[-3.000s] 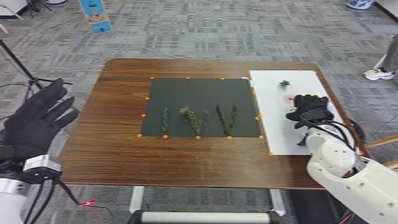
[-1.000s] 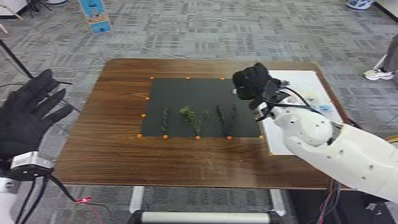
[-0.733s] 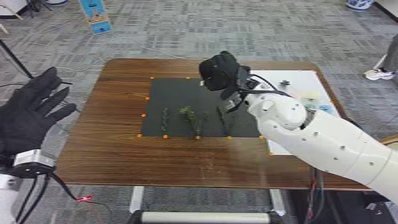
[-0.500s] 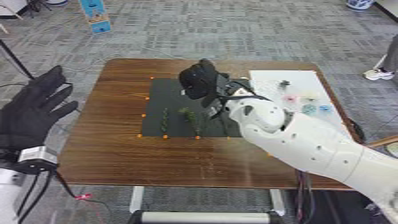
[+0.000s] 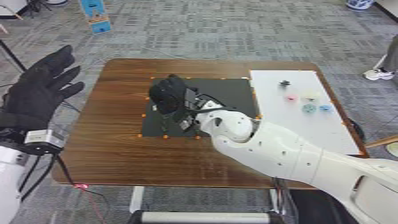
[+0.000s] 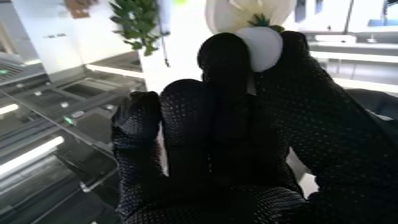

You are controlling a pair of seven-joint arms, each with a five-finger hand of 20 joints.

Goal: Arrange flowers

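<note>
Small flower heads (image 5: pixel 290 98) lie spaced on white board (image 5: pixel 311 130), presumably for single picking; black mat (image 5: pixel 233 97) likely the arranging ground. Right hand (image 5: pixel 166 94), above left part of black mat: thumb and finger nearly closed, pinching apparent white petal (image 6: pixel 262 47). Left hand (image 5: pixel 35 95): spread, holding nothing.

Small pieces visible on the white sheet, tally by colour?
pink piece: 1
pale yellow piece: 1
green-teal piece: 1
blue piece: 1
dark piece: 1
Total: 5
</note>
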